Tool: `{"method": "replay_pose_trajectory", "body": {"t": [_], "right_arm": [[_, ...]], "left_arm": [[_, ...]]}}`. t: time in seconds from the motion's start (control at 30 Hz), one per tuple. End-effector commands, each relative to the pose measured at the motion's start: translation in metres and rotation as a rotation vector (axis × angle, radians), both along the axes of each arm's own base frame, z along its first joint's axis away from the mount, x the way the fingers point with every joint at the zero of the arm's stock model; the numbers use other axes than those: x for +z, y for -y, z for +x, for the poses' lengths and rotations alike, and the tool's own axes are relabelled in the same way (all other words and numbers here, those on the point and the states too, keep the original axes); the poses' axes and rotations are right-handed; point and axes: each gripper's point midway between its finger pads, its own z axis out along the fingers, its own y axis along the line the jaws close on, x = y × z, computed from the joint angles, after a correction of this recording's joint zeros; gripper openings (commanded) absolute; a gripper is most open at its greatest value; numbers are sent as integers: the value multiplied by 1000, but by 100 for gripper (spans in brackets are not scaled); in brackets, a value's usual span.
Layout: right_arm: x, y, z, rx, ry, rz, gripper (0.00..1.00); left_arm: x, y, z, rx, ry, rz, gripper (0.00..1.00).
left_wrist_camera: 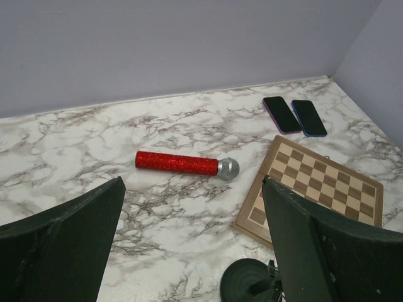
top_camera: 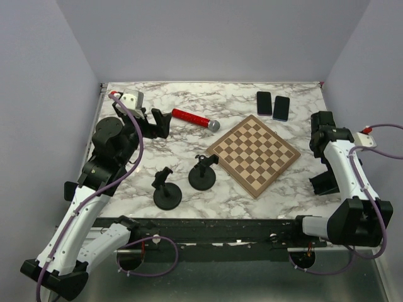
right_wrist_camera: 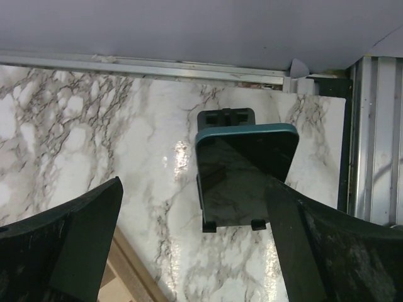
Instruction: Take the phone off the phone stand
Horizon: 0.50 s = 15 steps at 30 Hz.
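Observation:
A phone in a teal case (right_wrist_camera: 245, 170) leans on a small black phone stand (right_wrist_camera: 227, 117), its bottom edge resting on the stand's two lips. In the top view the phone and stand (top_camera: 323, 182) sit at the table's right side. My right gripper (right_wrist_camera: 195, 245) is open and empty, hovering in front of and above the phone, with the right finger (right_wrist_camera: 315, 251) overlapping the phone's right edge in view. In the top view the right gripper (top_camera: 321, 137) is just behind the stand. My left gripper (top_camera: 157, 123) is open and empty at the far left.
A wooden chessboard (top_camera: 254, 155) lies mid-table. Two more phones (top_camera: 264, 102) (top_camera: 281, 107) lie flat at the back. A red microphone (top_camera: 195, 119) lies near the left gripper. Two black round-based stands (top_camera: 203, 173) (top_camera: 166, 189) are near the front. The table's right edge is close to the phone stand.

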Motion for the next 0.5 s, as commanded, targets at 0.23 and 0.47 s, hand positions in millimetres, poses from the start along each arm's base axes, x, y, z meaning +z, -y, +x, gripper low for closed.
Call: {"method": "replay_pose_trajectory", "body": {"t": [0.23, 0.47], "right_arm": [[-1, 12, -2, 126, 42, -31, 100], [-11, 15, -21, 14, -30, -15, 100]], "left_arm": [[1, 8, -4, -13, 12, 32, 98], [-3, 11, -2, -22, -1, 41, 98]]}}
